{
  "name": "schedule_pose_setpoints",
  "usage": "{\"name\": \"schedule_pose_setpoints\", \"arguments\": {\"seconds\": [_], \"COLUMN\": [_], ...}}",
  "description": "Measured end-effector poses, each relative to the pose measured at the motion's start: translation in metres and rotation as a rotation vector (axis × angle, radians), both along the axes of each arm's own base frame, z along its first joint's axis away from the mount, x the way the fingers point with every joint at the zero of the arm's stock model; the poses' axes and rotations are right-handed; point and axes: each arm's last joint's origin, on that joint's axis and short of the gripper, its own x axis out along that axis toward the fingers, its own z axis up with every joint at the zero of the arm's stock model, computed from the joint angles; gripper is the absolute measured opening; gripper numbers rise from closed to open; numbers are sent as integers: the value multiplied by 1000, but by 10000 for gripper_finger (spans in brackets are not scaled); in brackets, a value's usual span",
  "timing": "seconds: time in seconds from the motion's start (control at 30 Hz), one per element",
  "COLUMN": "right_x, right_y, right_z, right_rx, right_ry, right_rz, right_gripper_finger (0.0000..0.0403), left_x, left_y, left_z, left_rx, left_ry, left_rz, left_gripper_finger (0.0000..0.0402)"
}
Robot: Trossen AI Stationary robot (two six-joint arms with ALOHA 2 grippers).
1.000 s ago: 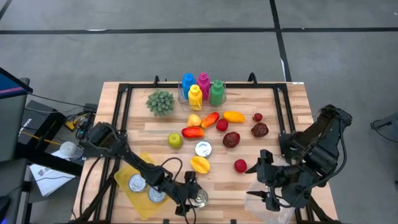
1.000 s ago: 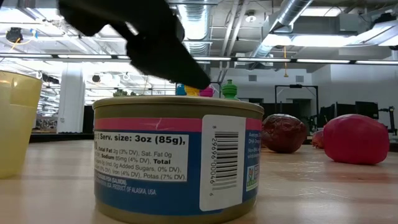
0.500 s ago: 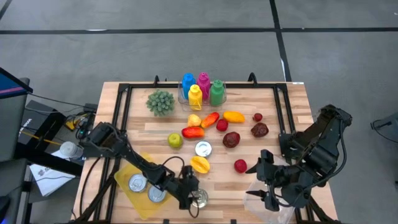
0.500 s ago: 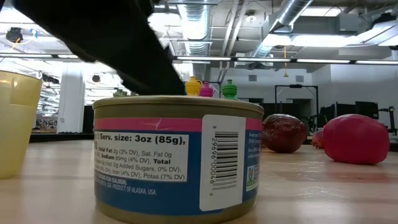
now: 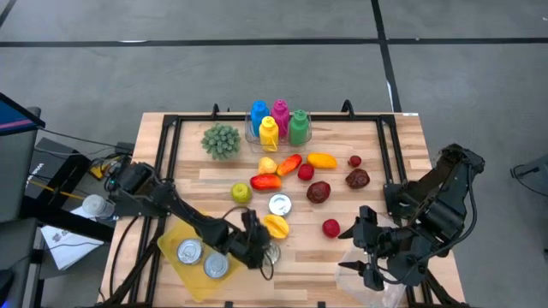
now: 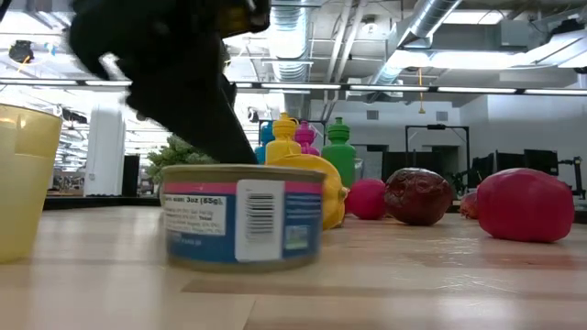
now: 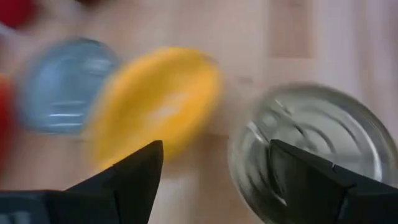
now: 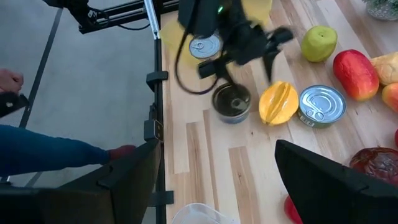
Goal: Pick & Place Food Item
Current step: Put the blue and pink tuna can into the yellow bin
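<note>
Over on the left there's a yellow tray [image 5: 175, 250] holding two cans [image 5: 189, 251]; next along, the left hand [image 5: 260, 249] hangs right over a third can [image 5: 271, 253] sitting on the table [image 5: 342, 257], fingers spread and not gripping it; a yellow fruit [image 5: 276, 226] sits just beside that can; the right hand [image 5: 360, 267] waits near the table's front right edge, fingers apart and empty.
</note>
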Motion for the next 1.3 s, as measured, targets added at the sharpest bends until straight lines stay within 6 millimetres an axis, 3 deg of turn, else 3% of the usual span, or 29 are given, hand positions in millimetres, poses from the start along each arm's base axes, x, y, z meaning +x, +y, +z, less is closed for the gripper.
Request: {"name": "schedule_pose_setpoints", "arguments": {"seconds": [0.23, 0.37, 0.5, 0.6, 0.77, 0.97, 1.17, 1.3], "right_x": [0, 0, 1, 1, 1, 1, 1, 1], "right_y": [-1, -1, -1, -1, -2, -2, -2, -2], "right_z": [0, 0, 0, 0, 1, 1, 1, 1], "right_rx": [-11, -16, -24, -36, -67, -65, -65, -65], "right_ry": [-14, -16, -20, -27, -46, -48, -48, -48], "right_rz": [-14, -15, -16, -21, -27, -27, -27, -27], "right_gripper_finger": [312, 312, 312, 312, 312, 312, 312, 312], "left_x": [-5, -17, -29, -37, -38, -20, 0, 6], "left_y": [34, 44, 38, 17, -14, -29, -23, -13], "left_z": [55, 93, 116, 120, 102, 53, 12, 6], "left_rx": [3, -44, -95, -88, -41, 5, 22, -20], "left_ry": [-120, -200, -251, -245, -223, -128, -54, -44], "left_rz": [113, 77, -44, -240, -364, -370, -306, -229], "left_gripper_finger": [274, 278, 286, 290, 309, 338, 355, 358]}}
